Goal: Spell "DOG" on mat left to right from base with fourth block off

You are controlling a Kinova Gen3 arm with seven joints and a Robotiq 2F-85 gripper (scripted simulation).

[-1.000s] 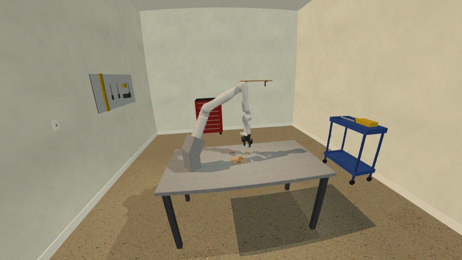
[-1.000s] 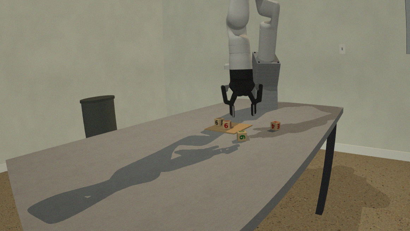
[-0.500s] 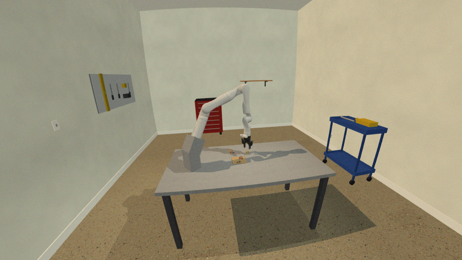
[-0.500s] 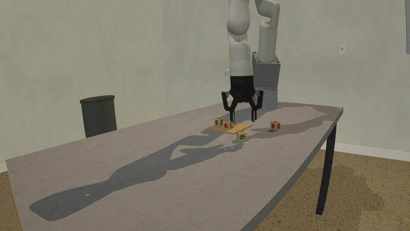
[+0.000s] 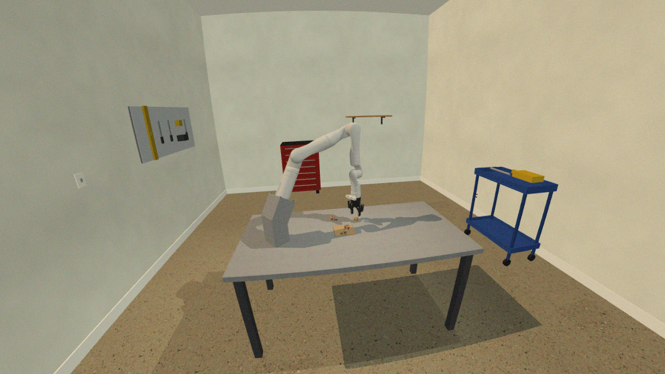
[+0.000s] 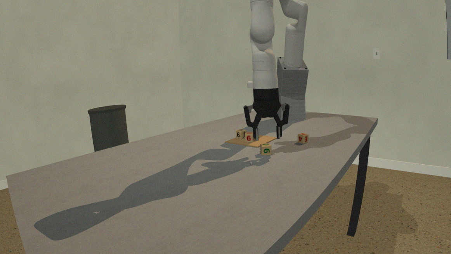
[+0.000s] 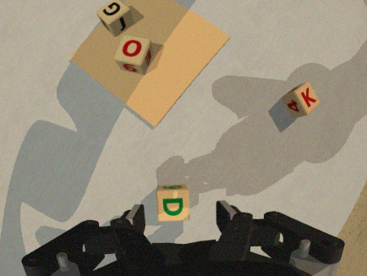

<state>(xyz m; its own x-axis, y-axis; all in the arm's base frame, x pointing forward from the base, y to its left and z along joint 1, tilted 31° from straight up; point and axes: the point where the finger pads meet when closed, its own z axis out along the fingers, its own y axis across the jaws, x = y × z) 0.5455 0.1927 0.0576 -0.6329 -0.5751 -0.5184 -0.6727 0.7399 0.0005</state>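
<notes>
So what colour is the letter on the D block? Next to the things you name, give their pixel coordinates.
Green. It shows best in the wrist view, on top of the D block [image 5: 356,219] [image 6: 266,149] [image 7: 172,207].

On my table [image 5: 395,246] [image 6: 189,189] [image 7: 203,144] lies the mat [image 5: 338,233] [image 6: 266,141] [image 7: 182,63], and on it stand the G block [image 6: 240,134] [image 7: 113,18] and the O block [image 6: 249,137] [image 7: 133,54], near each other (the wrist view puts G up and left of O). Off the mat, directly on the table, I have the D block [image 5: 355,219] [image 6: 266,149] [image 7: 172,203] and the K block [image 5: 332,218] [image 6: 302,138] [image 7: 301,100]. In the wrist view, D sits below the mat, and K lies to its right, well apart from D.
</notes>
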